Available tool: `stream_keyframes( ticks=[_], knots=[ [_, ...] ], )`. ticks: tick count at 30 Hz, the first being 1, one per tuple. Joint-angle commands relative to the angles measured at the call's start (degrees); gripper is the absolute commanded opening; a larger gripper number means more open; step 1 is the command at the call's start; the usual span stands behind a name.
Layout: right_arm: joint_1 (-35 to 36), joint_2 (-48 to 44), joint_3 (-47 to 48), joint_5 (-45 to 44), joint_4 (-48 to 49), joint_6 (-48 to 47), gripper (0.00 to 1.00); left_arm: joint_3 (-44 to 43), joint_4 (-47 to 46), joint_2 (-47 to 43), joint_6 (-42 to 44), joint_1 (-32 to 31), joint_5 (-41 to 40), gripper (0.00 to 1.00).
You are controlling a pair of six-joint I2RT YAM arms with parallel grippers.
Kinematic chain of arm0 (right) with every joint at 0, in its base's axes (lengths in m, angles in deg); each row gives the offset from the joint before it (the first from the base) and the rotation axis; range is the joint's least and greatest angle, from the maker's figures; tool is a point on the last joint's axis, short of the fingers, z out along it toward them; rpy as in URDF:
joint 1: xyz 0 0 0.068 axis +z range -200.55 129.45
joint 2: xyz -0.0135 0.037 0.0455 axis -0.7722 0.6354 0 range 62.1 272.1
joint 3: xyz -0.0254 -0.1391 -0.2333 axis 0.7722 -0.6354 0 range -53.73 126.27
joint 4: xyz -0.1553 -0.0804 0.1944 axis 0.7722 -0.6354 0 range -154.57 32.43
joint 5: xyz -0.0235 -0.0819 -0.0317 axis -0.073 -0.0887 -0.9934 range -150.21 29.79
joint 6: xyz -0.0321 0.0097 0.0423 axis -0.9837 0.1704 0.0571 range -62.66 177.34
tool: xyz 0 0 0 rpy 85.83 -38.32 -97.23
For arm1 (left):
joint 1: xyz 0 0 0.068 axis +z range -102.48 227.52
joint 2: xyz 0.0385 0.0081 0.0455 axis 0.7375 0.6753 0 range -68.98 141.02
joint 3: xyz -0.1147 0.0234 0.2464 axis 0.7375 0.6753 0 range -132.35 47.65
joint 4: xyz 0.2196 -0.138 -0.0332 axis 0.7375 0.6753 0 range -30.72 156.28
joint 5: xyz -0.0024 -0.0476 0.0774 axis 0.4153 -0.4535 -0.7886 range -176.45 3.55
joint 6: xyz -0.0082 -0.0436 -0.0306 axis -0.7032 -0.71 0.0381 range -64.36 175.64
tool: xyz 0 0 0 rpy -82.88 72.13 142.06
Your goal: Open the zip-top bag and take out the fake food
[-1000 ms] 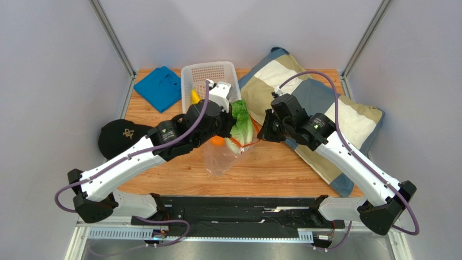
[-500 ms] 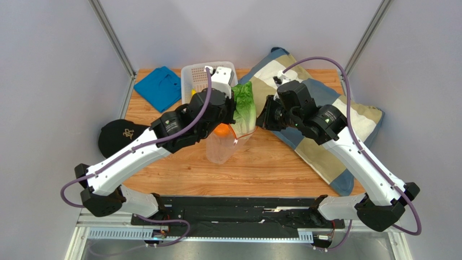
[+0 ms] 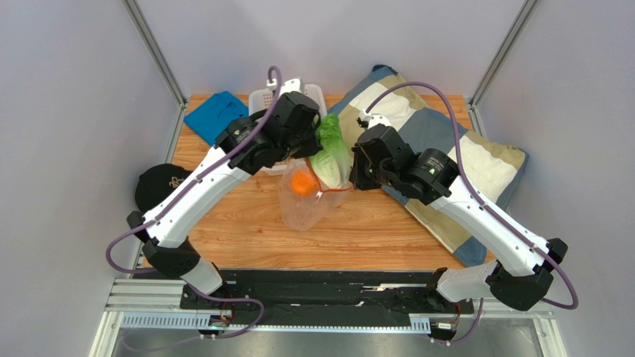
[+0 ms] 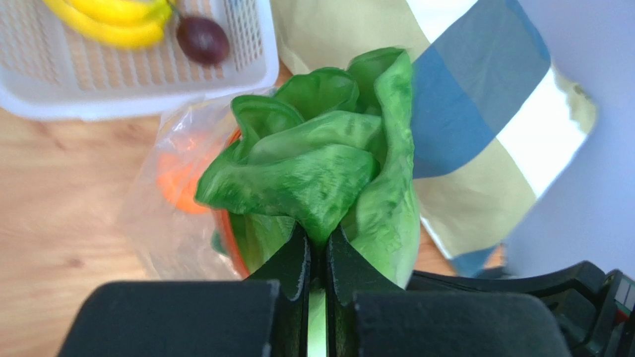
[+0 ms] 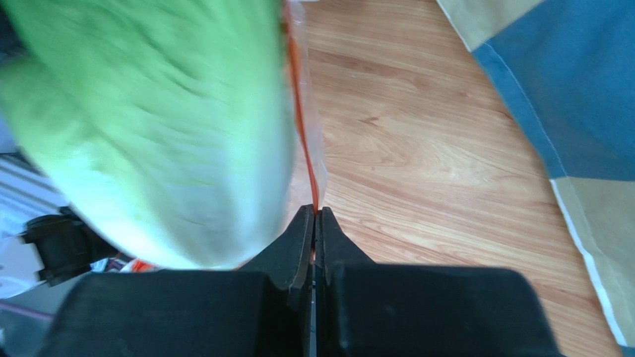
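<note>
Zip-top bag (image 3: 300, 212): mouth-up, held in the air above the wooden surface (image 3: 373, 230) between the two arms, just in front of the white perforated basket (image 4: 134, 93); kept so for a clean pull out the top.
Lettuce head (image 4: 320, 160): mostly out above the bag mouth.
Left pincer (image 4: 319, 242): clenched on the lettuce, hoisting it free.
Right pincer (image 5: 314, 219): pinched on the orange-red zip strip (image 5: 302, 149), apparently anchoring the bag against the pull.
Orange (image 3: 301, 182): inside the bag, seemingly last to come out.
Banana bunch (image 4: 112, 18), dark purple fruit (image 4: 203, 41): in the basket, likely the drop-off.
Striped pillow (image 3: 455, 141): at right, beneath the right arm.
</note>
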Motion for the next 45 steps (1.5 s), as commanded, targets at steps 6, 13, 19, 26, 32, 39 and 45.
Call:
stream_keyframes(
  ticks=[6, 13, 19, 26, 32, 39, 45],
  knots=[
    [0.52, -5.3, -9.43, -5.71, 2.53, -1.38, 0.0, 26.56, -21.78, -18.88, -15.26, 15.99, 31.62, 0.0],
    [0.52, -2.58, -7.59, -6.58, 2.1, -1.38, 0.0, 36.75, -45.25, -18.97, -15.89, 17.67, 65.81, 0.0],
    [0.52, -2.58, -7.24, -3.34, 4.03, -0.15, 0.0, 50.9, -73.47, -30.91, -8.78, 17.31, 63.32, 0.0],
    [-1.75, -2.05, -6.45, -5.09, 1.05, 0.65, 0.0, 49.08, -81.28, -28.48, 0.19, 18.62, 63.89, 0.0],
    [-4.31, -2.75, -6.8, -3.95, -0.53, -0.58, 0.0, 41.87, -84.36, -18.19, 0.83, 27.74, 77.44, 0.0],
    [-4.66, -4.95, -7.5, -2.99, -3.35, -0.94, 0.0, 29.94, -67.29, -6.51, 11.17, 37.7, 68.43, 0.0],
    [-4.75, -4.07, -5.66, -3.42, -5.28, -2.95, 0.0, 14.38, -35.45, 9.48, 4.62, 40.43, 37.65, 0.0]
  ],
)
